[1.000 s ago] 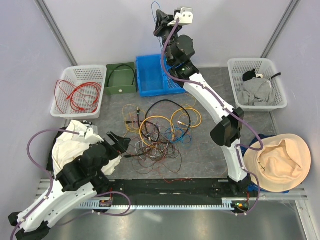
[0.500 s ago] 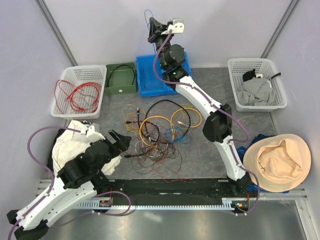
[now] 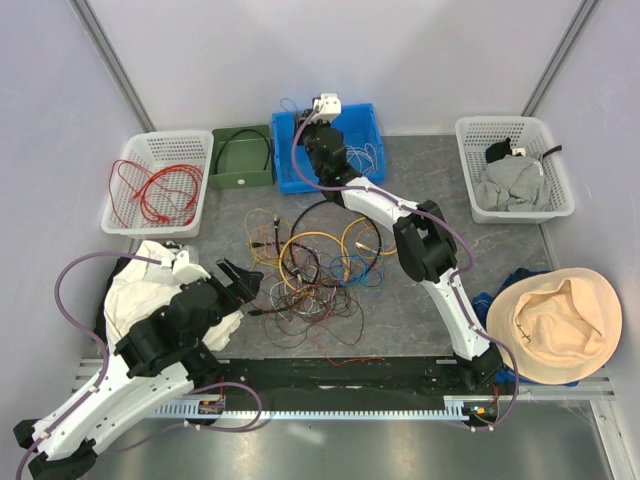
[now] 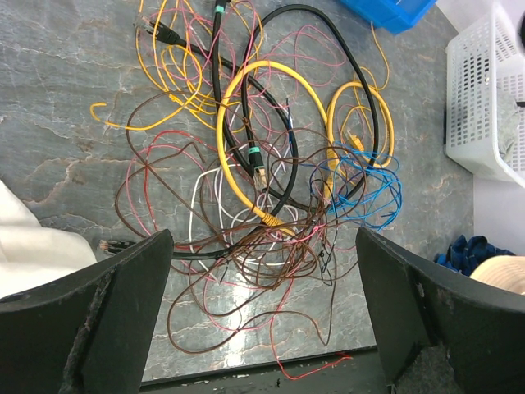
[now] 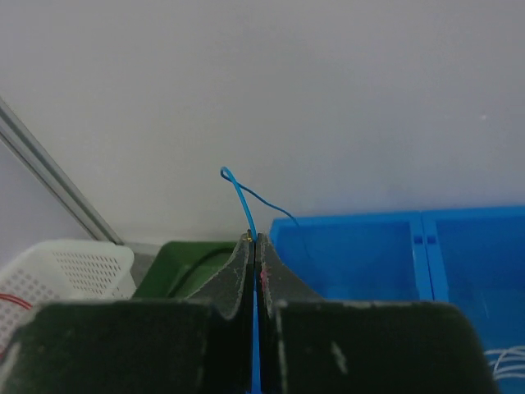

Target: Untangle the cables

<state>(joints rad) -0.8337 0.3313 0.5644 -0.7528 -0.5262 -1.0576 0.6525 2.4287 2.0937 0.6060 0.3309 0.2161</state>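
Observation:
The cables (image 3: 320, 262) lie in a knotted heap mid-table: yellow-orange loops, a thicker black cable, and brown, red, white and blue strands. The left wrist view shows the heap (image 4: 271, 172) spread ahead of my fingers. My left gripper (image 3: 240, 283) is open and empty at the heap's near left edge; its jaws (image 4: 262, 240) stand wide apart above the brown strands. My right gripper (image 3: 300, 113) is low over the left part of the blue bin (image 3: 378, 125). It is shut (image 5: 255, 240) on a thin blue wire (image 5: 243, 197), whose end curls up above the fingertips.
A green bin (image 3: 218, 160) with a black cable stands left of the blue bin. A white basket (image 3: 118, 225) holds red wires at far left. Another white basket (image 3: 465, 125) holds grey cloth at far right. A straw hat (image 3: 555, 325) lies near right, a white cloth (image 3: 140, 290) near left.
My right gripper has come down from high against the back wall to just over the blue bin, still shut on the blue wire. The left arm has barely moved.

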